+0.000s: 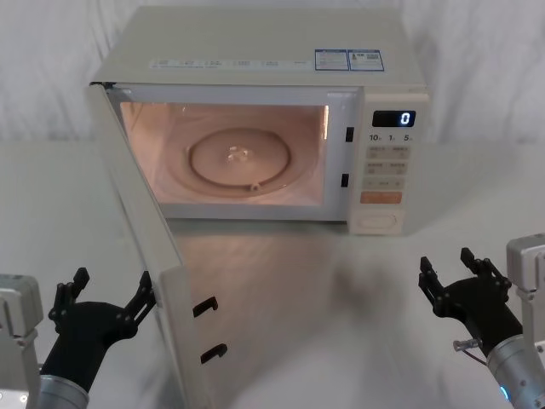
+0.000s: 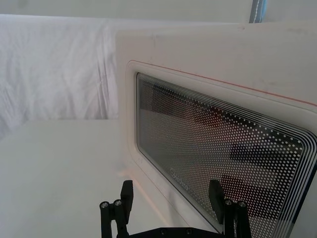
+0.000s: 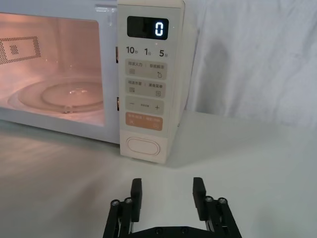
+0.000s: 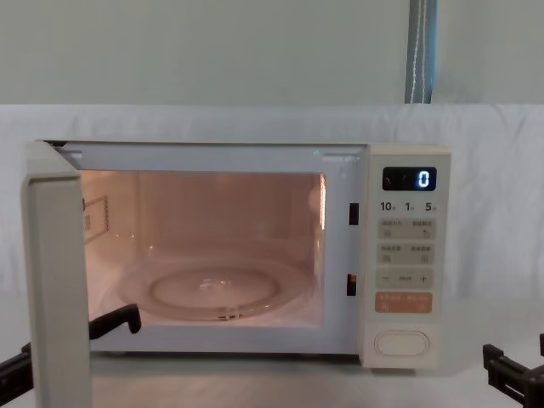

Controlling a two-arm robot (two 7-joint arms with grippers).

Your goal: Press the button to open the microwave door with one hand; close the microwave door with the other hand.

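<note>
Both hands, left (image 1: 106, 296) and right (image 1: 456, 273), spread beside open microwave door (image 1: 140, 230).

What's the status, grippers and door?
Left gripper open beside the swung-open microwave door. Right gripper open, short of the button. Nothing in the way.

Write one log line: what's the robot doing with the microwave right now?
microwave door: wide open | left gripper: open, outside door | right gripper: open, off button

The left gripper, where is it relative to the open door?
In the head view, the left gripper sits low on the robot's left, open, just outside the swung-open microwave door, by its free edge.
</note>
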